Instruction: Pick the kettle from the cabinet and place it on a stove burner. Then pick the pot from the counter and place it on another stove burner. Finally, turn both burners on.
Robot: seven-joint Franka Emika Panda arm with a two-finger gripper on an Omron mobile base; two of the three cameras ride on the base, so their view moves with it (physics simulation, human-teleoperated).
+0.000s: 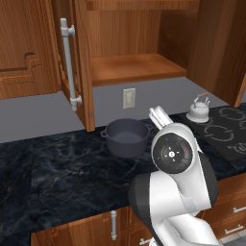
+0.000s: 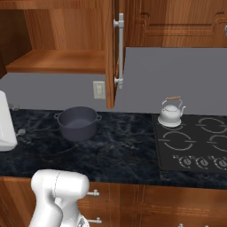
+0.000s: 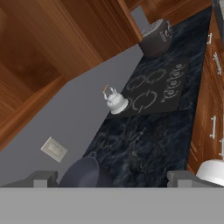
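Gripper (image 3: 111, 177) – I see its two finger tips (image 3: 43, 178) at the bottom of the hand view, set wide apart w/ nothing held between them, so I read it as open & empty. In the left base view the hand's fingers show above the arm's big white joint, just right of the pot.

Hand cam looks down along the counter (image 3: 144, 144): the pot (image 3: 85, 173) sits just right of the left finger tip, rim cut by the grey band. Further along is the kettle (image 3: 115, 99), upright on the near back corner of the black cooktop (image 3: 151, 89), next to the grey wall.

From the right base view I get the layout clearer. Pot (image 2: 78, 122) stands on the black marble counter (image 2: 124, 146), below the open cabinet door (image 2: 111, 53) w/ its long silver bar handle (image 2: 120, 51). Pot looks empty inside. Kettle (image 2: 170, 112) sits on the back-left burner (image 2: 170, 120), wooden handle bar up. The front-left burner (image 2: 178, 141) just in front of it is bare – knobs (image 2: 195, 162) run along the cooktop's front edge.

Left base view: pot (image 1: 127, 137) on the counter, kettle (image 1: 198, 110) off to its right on the cooktop, well apart. Cabinet shelf (image 1: 137, 67) above is bare. White wall outlet (image 1: 129, 98) sits on the grey wall behind the pot.
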